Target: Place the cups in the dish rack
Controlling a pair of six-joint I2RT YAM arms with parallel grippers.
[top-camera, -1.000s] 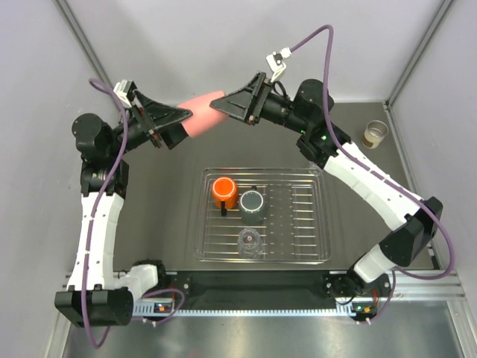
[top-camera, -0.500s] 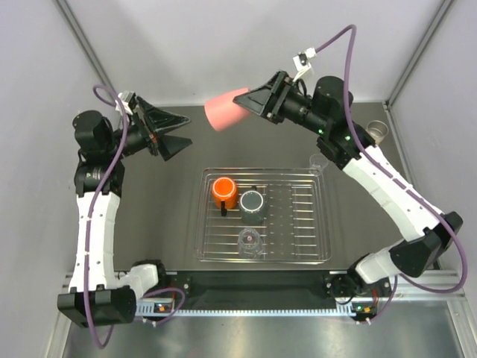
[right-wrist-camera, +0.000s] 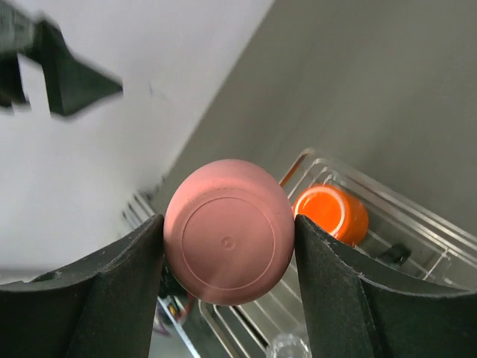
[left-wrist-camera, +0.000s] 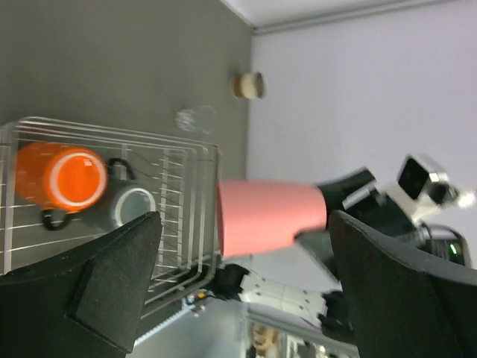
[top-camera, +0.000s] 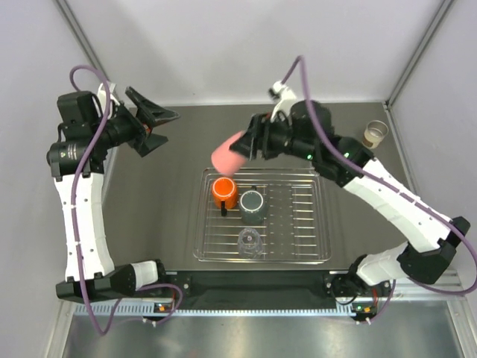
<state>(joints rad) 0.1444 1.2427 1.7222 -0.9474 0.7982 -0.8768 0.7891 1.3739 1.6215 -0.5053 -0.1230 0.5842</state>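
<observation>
The handover is done. A second ago both claws met on the pink cup near the top centre of the overhead view. Now the left claw has let go, stands wide open with nothing in it, and has pulled back to the upper left. The right claw is clamped partway closed around the cup's base end and has swung it down over the upper left corner of the dish rack, just above the orange cup. The pink cup hangs in the air, lying sideways (not yet set down). 3 cups already sit in the rack. The cream cup waits on the worktop at upper right.
</observation>
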